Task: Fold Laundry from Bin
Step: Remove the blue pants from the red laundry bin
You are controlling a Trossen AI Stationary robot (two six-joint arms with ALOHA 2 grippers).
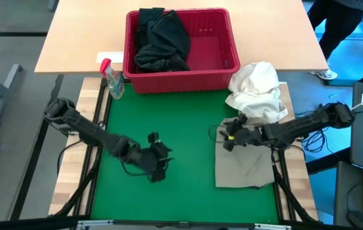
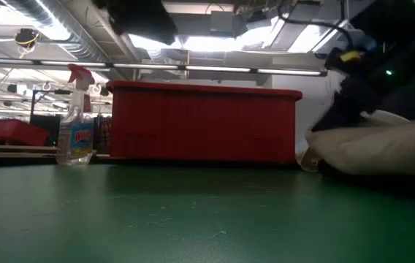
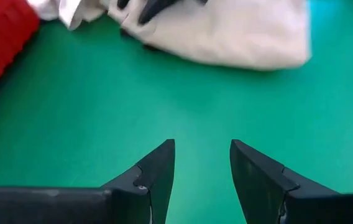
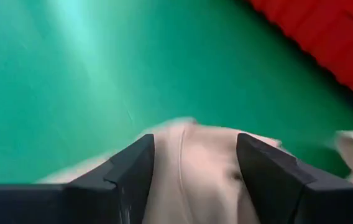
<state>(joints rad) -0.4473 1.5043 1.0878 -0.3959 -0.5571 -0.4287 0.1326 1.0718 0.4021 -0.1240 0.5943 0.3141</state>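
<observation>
The red bin (image 1: 181, 80) stands at the table's far side, with dark laundry (image 1: 162, 38) heaped in its left half. A khaki garment (image 1: 245, 163) lies folded flat on the right part of the green mat (image 1: 169, 121). My right gripper (image 1: 226, 134) is open at that garment's far left corner; in the right wrist view the khaki cloth (image 4: 189, 180) shows between and below its fingers. My left gripper (image 1: 162, 156) hangs open over bare mat left of the garment, nothing between its fingers (image 3: 202, 149). My right gripper slants down over the khaki garment's far left corner (image 4: 183, 134) from the table's right side. Its fingers stand apart with the cloth under them, and I cannot tell whether they touch it. The garment lies flat on the mat.
A white cloth bundle (image 1: 255, 92) sits beside the bin's right end, just beyond the khaki garment. A clear spray bottle with a red top (image 1: 113, 80) stands at the bin's left end. Bare green mat lies open between the bin and the near edge.
</observation>
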